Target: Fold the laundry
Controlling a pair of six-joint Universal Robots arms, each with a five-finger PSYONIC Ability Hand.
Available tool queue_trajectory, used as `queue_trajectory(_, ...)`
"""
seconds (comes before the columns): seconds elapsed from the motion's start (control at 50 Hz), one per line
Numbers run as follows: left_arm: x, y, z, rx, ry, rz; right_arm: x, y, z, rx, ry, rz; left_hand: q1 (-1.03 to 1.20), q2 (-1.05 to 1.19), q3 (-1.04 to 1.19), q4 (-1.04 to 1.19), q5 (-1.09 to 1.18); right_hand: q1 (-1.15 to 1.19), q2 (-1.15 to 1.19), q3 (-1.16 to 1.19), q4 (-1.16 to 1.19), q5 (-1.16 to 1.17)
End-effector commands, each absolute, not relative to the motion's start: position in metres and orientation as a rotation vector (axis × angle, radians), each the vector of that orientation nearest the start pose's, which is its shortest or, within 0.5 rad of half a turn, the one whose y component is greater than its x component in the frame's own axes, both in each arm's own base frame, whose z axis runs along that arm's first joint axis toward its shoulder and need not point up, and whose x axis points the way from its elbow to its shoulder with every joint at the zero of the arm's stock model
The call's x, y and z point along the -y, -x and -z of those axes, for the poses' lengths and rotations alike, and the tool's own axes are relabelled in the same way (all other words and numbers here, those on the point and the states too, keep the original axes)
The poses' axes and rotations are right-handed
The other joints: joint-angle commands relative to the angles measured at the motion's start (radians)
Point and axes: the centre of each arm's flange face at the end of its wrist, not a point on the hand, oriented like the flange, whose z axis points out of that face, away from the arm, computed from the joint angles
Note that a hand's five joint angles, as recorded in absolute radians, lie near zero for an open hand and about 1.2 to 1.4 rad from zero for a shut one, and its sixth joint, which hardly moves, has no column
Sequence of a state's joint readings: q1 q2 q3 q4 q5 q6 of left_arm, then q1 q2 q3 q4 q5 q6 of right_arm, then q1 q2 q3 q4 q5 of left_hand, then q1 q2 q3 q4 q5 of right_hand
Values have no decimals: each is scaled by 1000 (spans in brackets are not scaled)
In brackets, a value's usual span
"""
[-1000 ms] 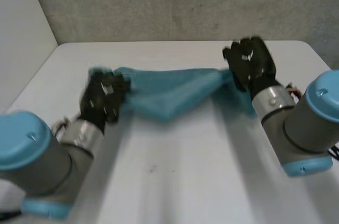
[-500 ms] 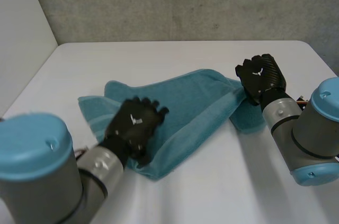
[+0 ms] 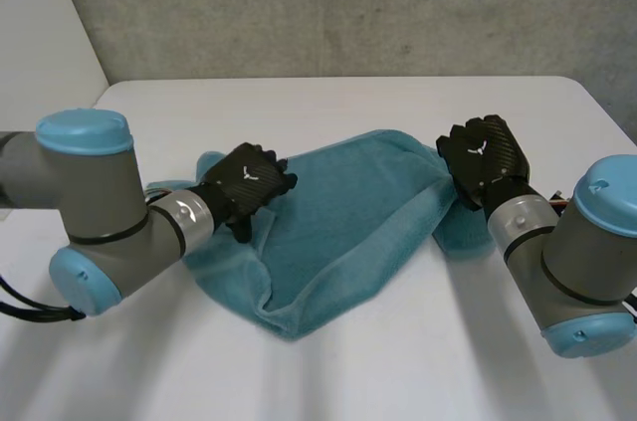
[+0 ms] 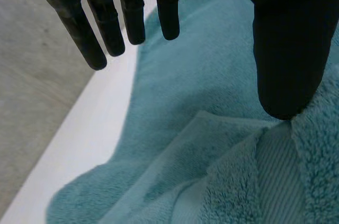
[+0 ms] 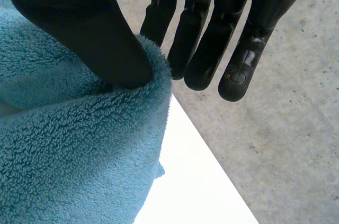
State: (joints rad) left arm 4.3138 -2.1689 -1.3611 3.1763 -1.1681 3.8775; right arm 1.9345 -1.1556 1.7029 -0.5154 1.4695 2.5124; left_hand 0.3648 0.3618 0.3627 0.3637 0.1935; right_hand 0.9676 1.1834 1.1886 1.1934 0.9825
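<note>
The white table (image 3: 378, 103) is carrying a crumpled blue towel (image 3: 348, 217) between the arms. The right hand (image 3: 485, 157) is pinching its right corner between thumb and straight fingers. The left hand (image 3: 249, 182) is moving wide open just above its left part.

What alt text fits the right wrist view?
The right hand pinches a folded edge of the teal towel between thumb and straight fingers; the white table and a grey concrete surface lie beyond.
</note>
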Motion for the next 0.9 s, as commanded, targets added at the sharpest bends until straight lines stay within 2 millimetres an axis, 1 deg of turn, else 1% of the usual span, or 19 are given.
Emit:
queue_trajectory(0.02,307,300,-149,-2038,-1815,1802,295,-263,-175,-2001,1218,2258,175,178,177,176,171,429,213,208,203,239)
queue_trajectory(0.14,313,298,-143,-2003,-1834,1773,294,-263,-174,-2004,1221,2251,175,178,177,176,171,429,213,208,203,239)
queue_trajectory(0.3,313,298,-132,-2035,-1849,1731,294,-264,-168,-2017,1230,2233,172,175,174,173,168,429,213,208,203,239)
queue_trajectory(0.58,311,296,-129,-2049,-1871,1689,293,-264,-167,-2018,1234,2229,192,195,194,193,189,429,213,208,203,239)
queue_trajectory(0.62,311,296,-128,-2054,-1873,1684,294,-264,-168,-2017,1233,2231,321,324,323,322,318,429,213,208,203,239)
queue_trajectory(0.64,311,296,-128,-2054,-1873,1684,294,-264,-168,-2014,1234,2232,321,324,324,322,318,429,213,208,203,239)
queue_trajectory(0.66,311,296,-128,-2054,-1871,1683,294,-264,-168,-2015,1234,2230,368,371,370,369,365,429,213,208,203,239)
queue_trajectory(0.8,312,295,-125,-2060,-1863,1668,293,-264,-166,-2019,1238,2225,348,351,350,349,345,429,213,208,203,239)
queue_trajectory(0.86,312,295,-125,-2060,-1861,1667,293,-264,-166,-2019,1238,2225,313,316,315,314,309,429,213,208,203,239)
queue_trajectory(0.9,312,295,-125,-2059,-1861,1669,293,-265,-166,-2019,1240,2222,248,251,251,250,245,429,213,208,203,239)
